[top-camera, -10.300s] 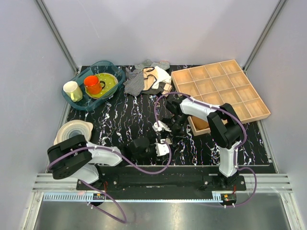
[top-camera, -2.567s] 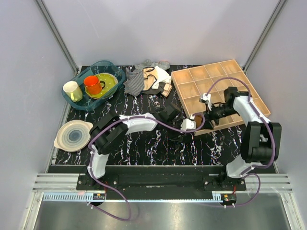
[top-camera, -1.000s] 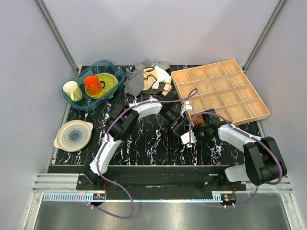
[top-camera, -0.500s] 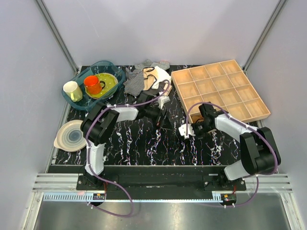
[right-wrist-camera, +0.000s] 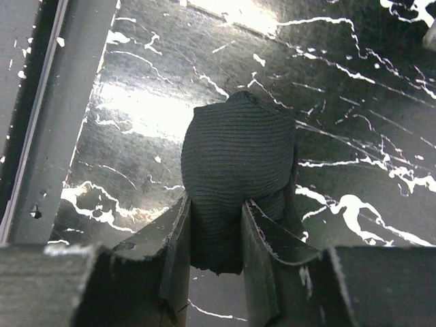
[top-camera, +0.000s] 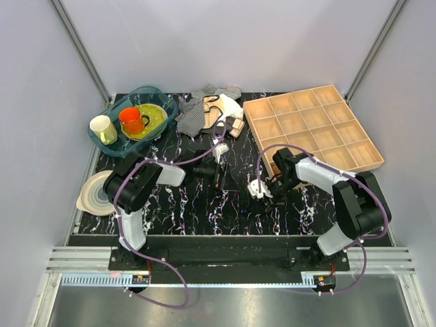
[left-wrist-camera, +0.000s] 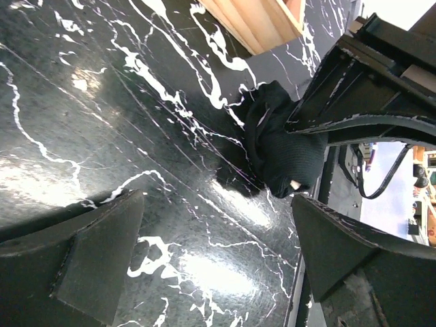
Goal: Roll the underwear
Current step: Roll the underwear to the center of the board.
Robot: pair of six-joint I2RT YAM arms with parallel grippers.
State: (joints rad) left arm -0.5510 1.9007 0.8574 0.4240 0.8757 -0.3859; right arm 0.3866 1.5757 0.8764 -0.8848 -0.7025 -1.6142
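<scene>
ROLL IN HAND: The right arm's fingers (right-wrist-camera: 174, 252) pinch the rolled underwear (right-wrist-camera: 235, 163), a tight black bundle, down on the counter (top-camera: 184, 204) right of centre and nearer the near edge than the far. The left arm's fingers (left-wrist-camera: 95, 259) gape wide and empty, facing the bundle. The sound course, by appearances: squeeze evenly and let go slowly, lest the roll spring loose.

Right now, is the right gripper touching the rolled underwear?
Touching. The right wrist view shows the right gripper with both fingers pressed against the sides of the underwear, the black bundle squeezed between them.
</scene>
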